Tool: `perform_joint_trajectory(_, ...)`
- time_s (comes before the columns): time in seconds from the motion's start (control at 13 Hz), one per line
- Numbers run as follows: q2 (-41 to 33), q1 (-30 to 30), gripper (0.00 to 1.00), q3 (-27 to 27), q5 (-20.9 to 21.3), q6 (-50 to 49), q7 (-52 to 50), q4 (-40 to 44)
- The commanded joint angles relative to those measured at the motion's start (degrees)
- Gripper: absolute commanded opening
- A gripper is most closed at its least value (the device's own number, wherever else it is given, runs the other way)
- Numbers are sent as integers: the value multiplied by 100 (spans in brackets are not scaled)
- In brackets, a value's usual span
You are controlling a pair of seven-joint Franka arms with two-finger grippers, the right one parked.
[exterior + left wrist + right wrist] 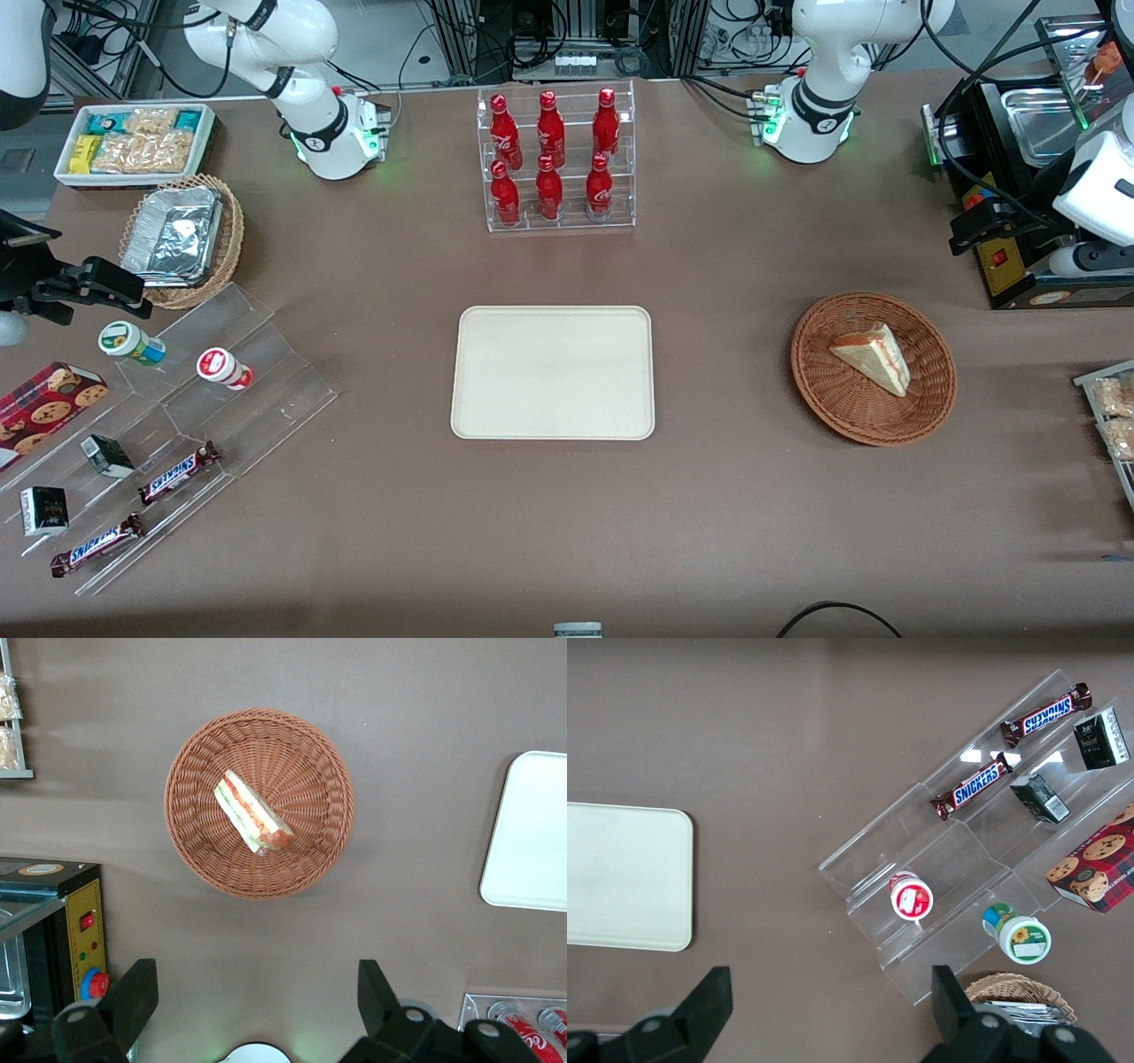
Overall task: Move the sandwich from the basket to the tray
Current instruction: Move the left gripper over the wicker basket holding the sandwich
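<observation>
Left-arm gripper [252, 1005] is showing only its two spread finger ends in the wrist view; its body is running off the frame edge. Tray [532, 833] is being cropped there along one side. Sandwich [875, 356] underside is lying unseen against the basket [930, 390].

— What lies under the gripper [255, 967]?
— A plain matte brown table [726, 532]. The gripper hangs above it at the working arm's end, fingers spread wide.
— And close beside it?
— A black cabinet [53, 930] with a yellow panel and a red switch.
— Farther from the front camera than the gripper?
— Metal framing [532, 27] and tangled black cables [735, 35] along the table's edge. The light is even and the shadows are soft.
</observation>
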Motion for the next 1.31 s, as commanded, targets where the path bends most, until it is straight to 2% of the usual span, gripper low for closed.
perform_joint_trajectory(0.0,35,-53,100,1,-41,-202,82,164)
perform_joint_trajectory(0.69,483,182,100,19,-14,166,-251,-20)
perform_joint_trajectory(0.92,492,403,100,10,-32,814,-540,-554)
perform_joint_trajectory(1.23,439,412,100,10,3,2132,-1210,-1854)
